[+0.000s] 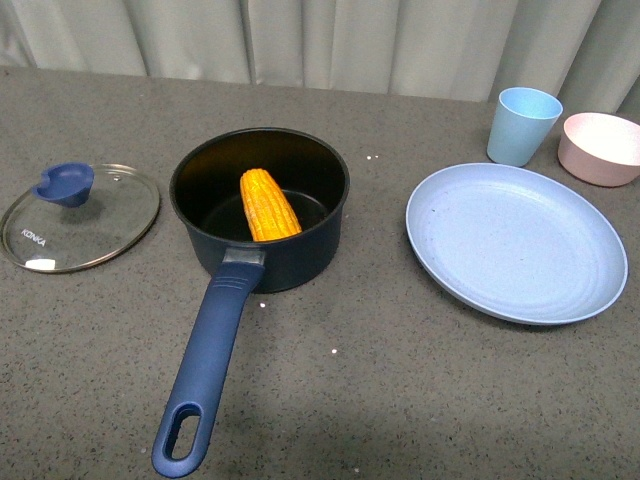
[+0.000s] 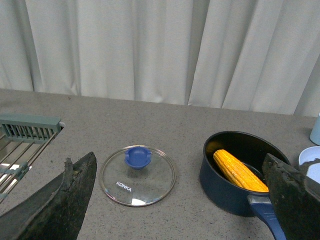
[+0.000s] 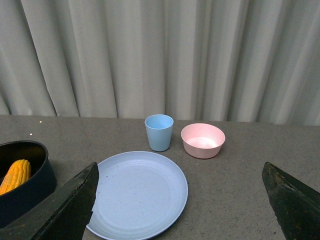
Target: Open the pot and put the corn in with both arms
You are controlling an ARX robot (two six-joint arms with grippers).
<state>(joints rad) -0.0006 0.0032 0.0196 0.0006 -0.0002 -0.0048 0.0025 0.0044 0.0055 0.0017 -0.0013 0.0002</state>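
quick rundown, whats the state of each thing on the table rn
pot: open, upright, corn inside
corn: leaning in the pot
glass lid: off, flat on table beside pot
plate: empty
blue cup: upright
pink bowl: upright, empty
left claw: open
right claw: open

Yellow corn [image 1: 269, 205] leans inside the open navy pot [image 1: 290, 262].

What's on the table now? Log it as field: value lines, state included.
pot: open, handle toward the robot
corn: inside the pot, leaning on its wall
lid: flat on the table, left of the pot
plate: right of the pot
cup: upright, behind the plate
bowl: beside the cup
left gripper: open
right gripper: open
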